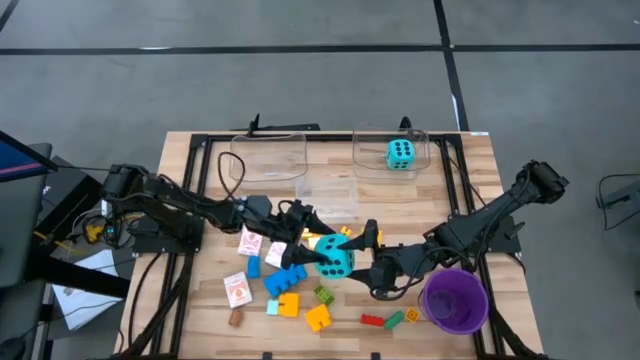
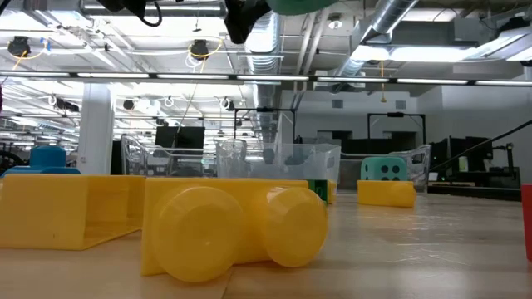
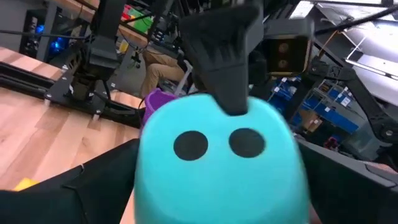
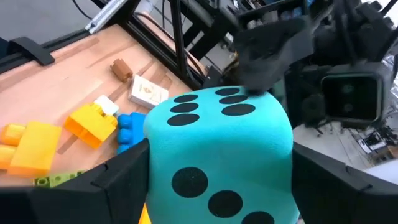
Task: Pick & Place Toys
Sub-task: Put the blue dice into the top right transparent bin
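Note:
A turquoise die with black dots is held above the middle of the table between my two grippers. My left gripper reaches it from the left, my right gripper from the right, and only the right one is shut on it. In the low view its underside shows at the top edge, off the wood. A second turquoise die lies in the far right clear bin. Small bricks, among them blue, yellow and red, and card packs lie flat on the table. My left gripper is open around the die with its two fingers, one on each of two opposite sides. The fingers come about level from the table's left. The die is lifted clear of the table. My right gripper pinches the same die between its two fingers, on two opposite sides. It comes from the table's right. One finger of the other gripper lies on the six-dot face.
A purple cup stands near the front right, close under my right arm. An empty clear bin stands at the far left of centre. Yellow bricks lie close before the low camera. Black rails frame the table.

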### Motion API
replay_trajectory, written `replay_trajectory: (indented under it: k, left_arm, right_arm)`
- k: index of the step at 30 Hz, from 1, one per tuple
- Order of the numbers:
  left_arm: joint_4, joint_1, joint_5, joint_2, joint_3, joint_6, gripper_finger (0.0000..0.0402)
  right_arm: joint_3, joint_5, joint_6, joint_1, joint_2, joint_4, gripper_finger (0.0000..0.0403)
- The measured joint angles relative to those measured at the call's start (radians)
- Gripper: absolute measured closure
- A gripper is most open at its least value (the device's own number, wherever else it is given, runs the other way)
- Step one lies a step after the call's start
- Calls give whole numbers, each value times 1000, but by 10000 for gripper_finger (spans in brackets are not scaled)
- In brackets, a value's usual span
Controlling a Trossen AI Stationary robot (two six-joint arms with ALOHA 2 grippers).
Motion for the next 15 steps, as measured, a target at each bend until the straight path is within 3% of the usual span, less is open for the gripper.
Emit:
replay_trajectory:
  k: [4,8,15]
  left_arm:
    - [-127,13,29,-114,3,61,2]
    - [-243,5,22,-225,1,120,3]
    - [-417,-59,-95,-350,-2,204,6]
  right_arm:
    - [-4,60,50,15,-16,-68,90]
    - [-2,197,146,11,-47,-161,90]
    - [0,346,478,-147,-106,-382,90]
